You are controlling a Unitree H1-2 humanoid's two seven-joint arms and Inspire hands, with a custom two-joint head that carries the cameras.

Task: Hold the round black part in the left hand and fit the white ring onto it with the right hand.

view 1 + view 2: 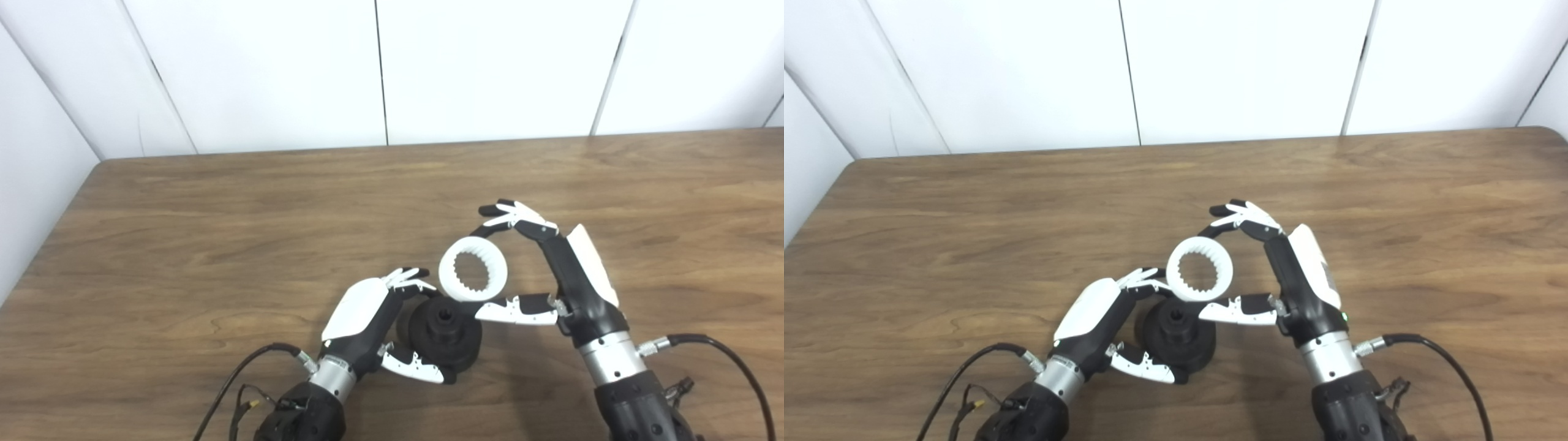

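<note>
The round black part (442, 338) sits near the table's front edge, with a raised hub on top. My left hand (373, 318) is shut on the black part, fingers behind it and thumb in front. The white ring (473, 270), toothed on its inside, is held between the fingers and thumb of my right hand (545, 269). The ring hangs just above and behind the black part's hub, tilted toward the camera. Both also show in the right eye view: the black part (1176, 338) and the ring (1200, 270).
The wooden table (245, 233) stretches back to white wall panels. Its left edge (55, 226) runs along a white wall. Black cables trail from both wrists near the front edge (723, 361).
</note>
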